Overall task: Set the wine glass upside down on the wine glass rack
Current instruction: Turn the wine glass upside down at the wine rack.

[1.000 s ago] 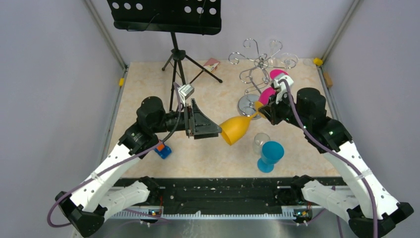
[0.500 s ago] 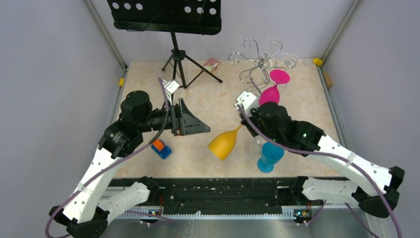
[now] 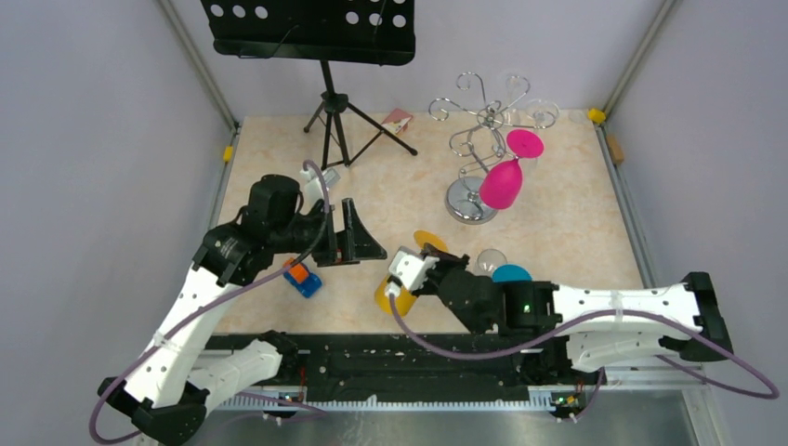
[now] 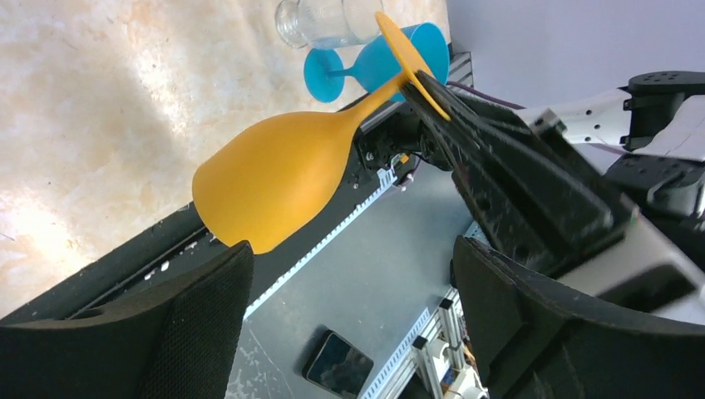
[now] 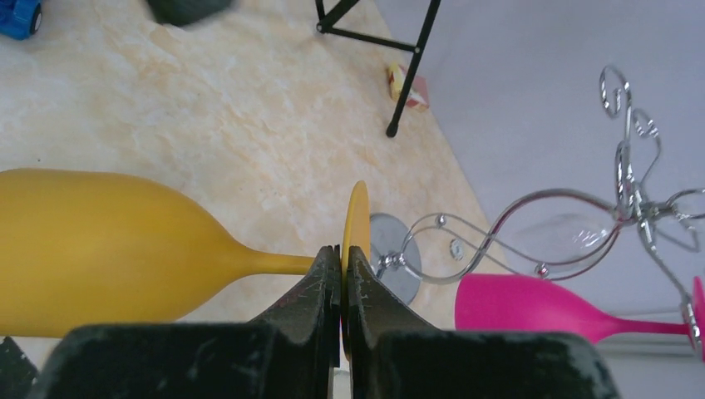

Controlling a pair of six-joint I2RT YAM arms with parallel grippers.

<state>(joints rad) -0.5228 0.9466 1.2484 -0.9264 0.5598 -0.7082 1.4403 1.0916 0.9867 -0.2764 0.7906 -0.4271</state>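
right hand [image 5: 342, 252]: pinching foot rim of yellow glass [image 5: 100, 249], sideways over near table [image 3: 400, 177] edge, well apart from rack [image 3: 462, 203] | left hand [image 4: 353, 258]: spread, empty | risk: thin edge grip, heavy bowl may pivot or slip

Bright, even light, faint shadows; glare washes the table [image 4: 50, 216] (left wrist view), right gripper's near fingers [image 5: 320, 299] slightly blurred
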